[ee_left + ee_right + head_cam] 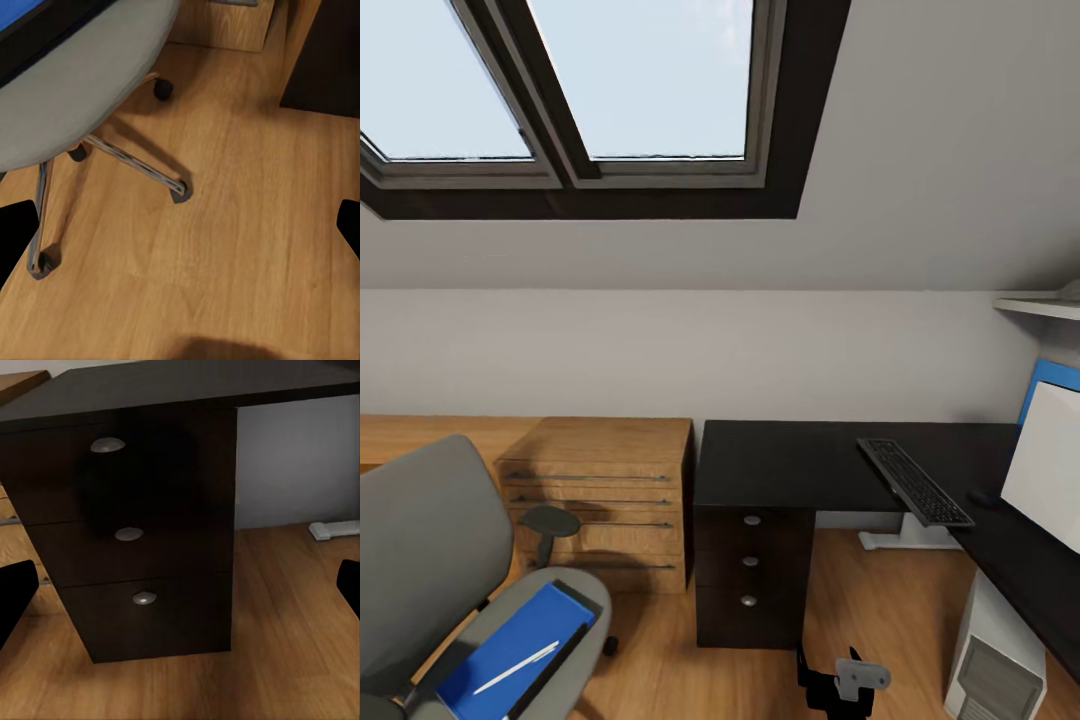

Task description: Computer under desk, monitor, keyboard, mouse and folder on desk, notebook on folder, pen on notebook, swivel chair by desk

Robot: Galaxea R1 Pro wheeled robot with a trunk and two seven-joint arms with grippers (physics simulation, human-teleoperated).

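Black desk (800, 465), monitor (1048, 470) cropped (mouse indistinct behind keyboard (913, 481)).

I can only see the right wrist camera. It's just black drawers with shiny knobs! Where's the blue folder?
Observer: The folder lies on the seat of the swivel chair, at the lower left of the head view.
Operator: Is anything on top of it?
Observer: Yes, the pen lies across it.
Operator: Where's the keyboard?
Observer: The keyboard is on the desk, close to the monitor.
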